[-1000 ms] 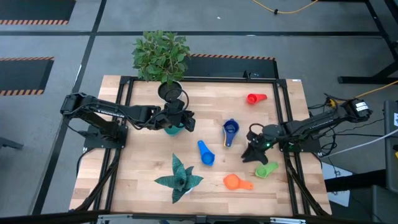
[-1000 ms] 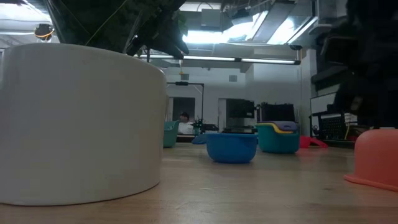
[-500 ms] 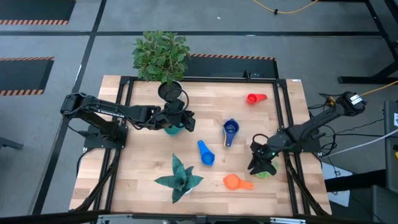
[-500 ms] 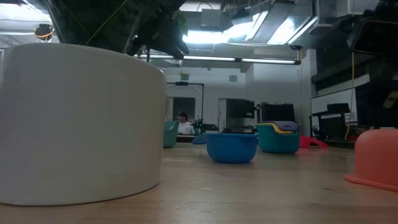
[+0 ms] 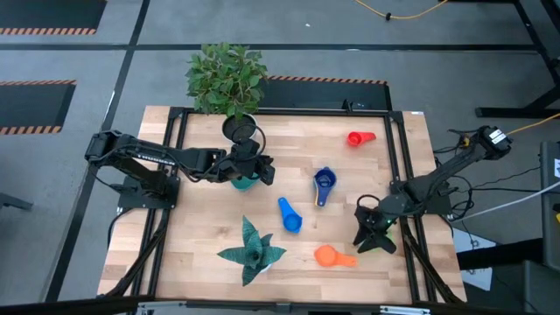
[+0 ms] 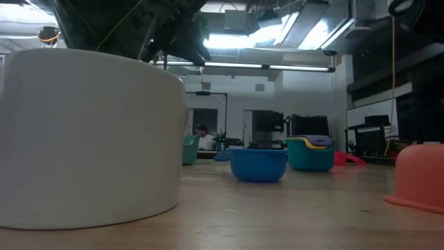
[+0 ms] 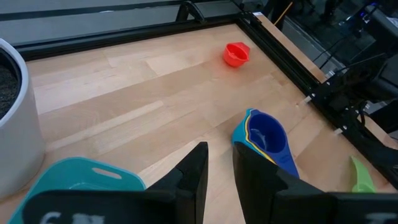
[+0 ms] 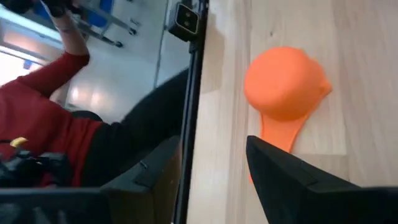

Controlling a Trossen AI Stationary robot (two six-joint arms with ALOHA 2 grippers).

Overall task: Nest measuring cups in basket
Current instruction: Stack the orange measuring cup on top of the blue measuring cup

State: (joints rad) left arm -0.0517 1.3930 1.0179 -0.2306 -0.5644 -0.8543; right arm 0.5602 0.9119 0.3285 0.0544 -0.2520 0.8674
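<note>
The teal basket [image 5: 244, 182] stands on the table left of centre, and shows in the left wrist view [image 7: 81, 180] too. My left gripper [image 5: 262, 170] hovers over it; its fingers [image 7: 221, 152] are open by a narrow gap with only table between them. A nested stack of cups [image 5: 325, 182], dark blue inside yellow, sits mid-table. A blue cup [image 5: 288, 215], a red cup [image 5: 355, 138] and an upturned orange cup [image 5: 327, 255] lie apart. My right gripper [image 5: 367, 238] is open just short of the orange cup [image 8: 286, 84] and hides the green cup from above; a green edge [image 7: 360, 176] shows.
A potted plant [image 5: 229, 83] stands at the far edge and a white pot with a succulent [image 5: 252, 249] near the front. A black frame rail [image 8: 196, 93] runs along the table's edge beside the orange cup. A person's red sleeve [image 8: 43, 118] shows beyond it.
My right gripper has swung from beside the nested stack toward the table's near edge. It has turned toward the orange cup and now covers the green cup, which was in plain view before. Its arm has moved up to the top right corner of the low view.
</note>
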